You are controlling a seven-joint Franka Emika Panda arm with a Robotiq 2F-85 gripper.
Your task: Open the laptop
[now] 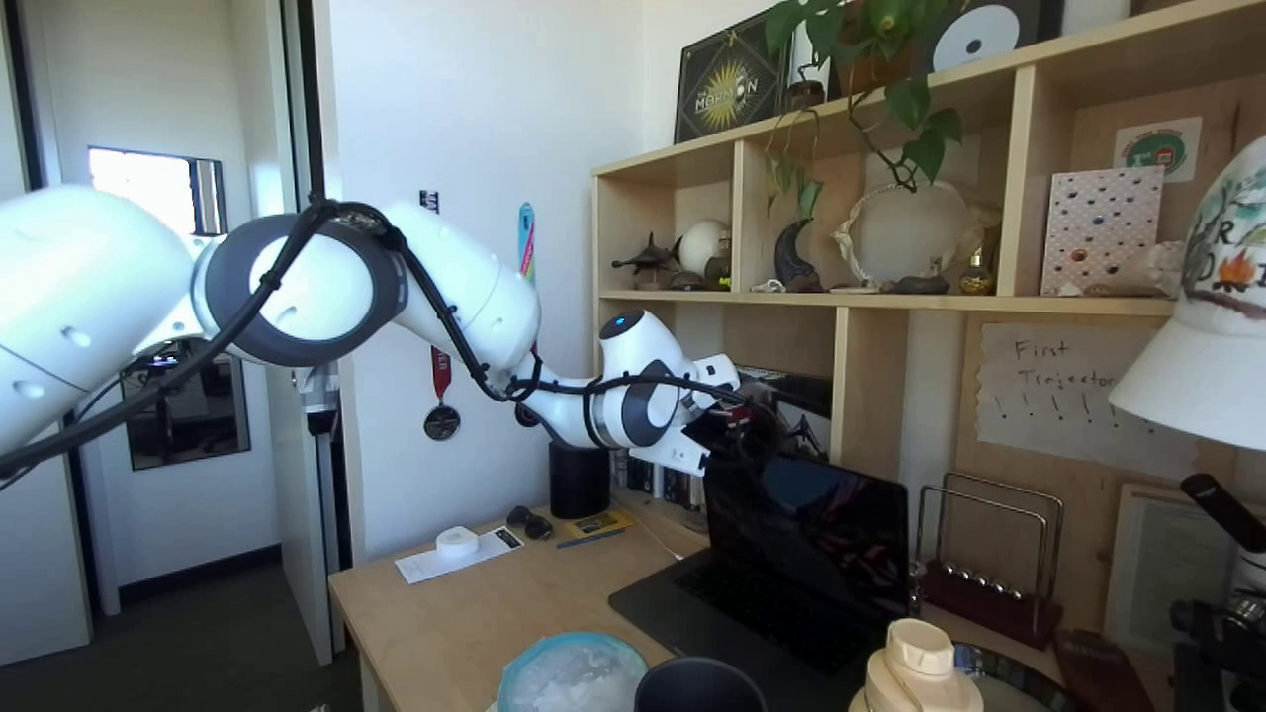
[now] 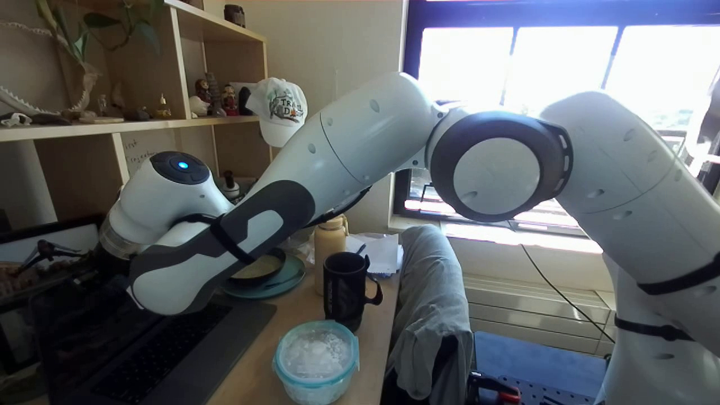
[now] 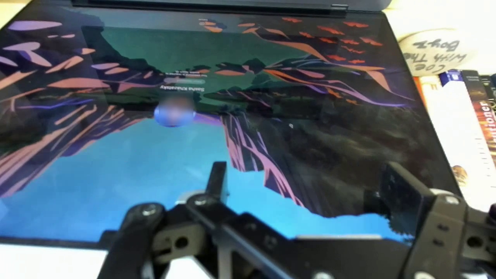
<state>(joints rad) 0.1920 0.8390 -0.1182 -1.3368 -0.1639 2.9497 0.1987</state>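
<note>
The laptop stands on the desk with its lid raised. Its dark lid (image 1: 821, 529) and its base with the keyboard (image 2: 163, 349) show in both exterior views. In the wrist view its lit screen (image 3: 116, 162) fills most of the picture, with the text upside down and the hinge at the top. My gripper (image 3: 304, 170) is open, its two fingers wide apart with nothing between them, in front of the screen. In an exterior view the gripper (image 1: 757, 435) is at the lid's upper left edge. Whether it touches the lid, I cannot tell. In an exterior view the arm hides the fingers.
A black mug (image 2: 344, 292), a lidded container (image 2: 316, 357) and a yellowish bottle (image 2: 331, 244) stand near the laptop's front and side. A Newton's cradle (image 1: 989, 593) stands beside the lid. The shelf (image 1: 890, 299) rises behind. Books (image 3: 472, 128) show beside the screen.
</note>
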